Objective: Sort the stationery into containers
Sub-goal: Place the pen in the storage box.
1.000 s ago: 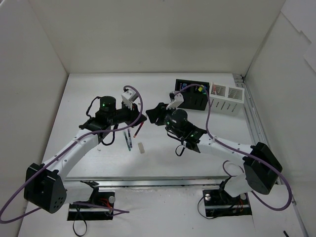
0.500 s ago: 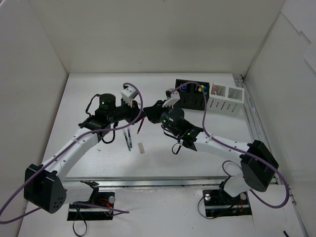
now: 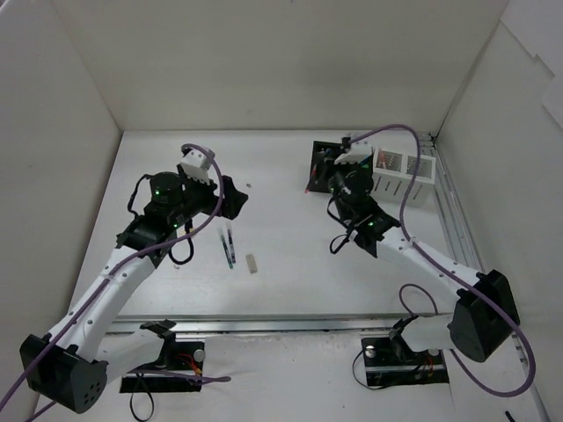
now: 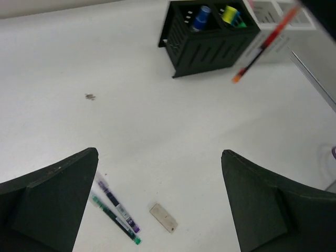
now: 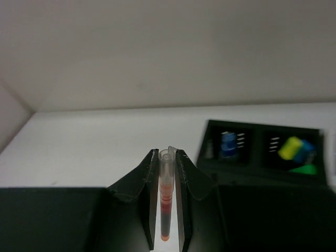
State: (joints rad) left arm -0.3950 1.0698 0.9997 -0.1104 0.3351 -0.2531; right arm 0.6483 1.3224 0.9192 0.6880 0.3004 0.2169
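Your right gripper (image 5: 167, 155) is clamped on the thin red pen (image 5: 166, 210), the shaft hanging down across the jaws with its clear end pinched between the tips. It hangs in the air just beside the black two-compartment box (image 4: 210, 44). That pen looks light, stiff and slick, so you want it held squarely at mid-shaft; pinched near one end it could swivel as you tip it in. The box holds a blue-capped bottle (image 4: 201, 16) in one compartment and a yellow highlighter (image 4: 229, 13) with something green in the other. Your left gripper (image 4: 159, 155) hangs with jaws spread wide, holding nothing, above the surface (image 4: 131, 105). There two dark pens (image 4: 114, 212) lie side by side near the pale eraser (image 4: 163, 218); they are thin and low, so take them across the barrel. No brand or writing is readable anywhere.
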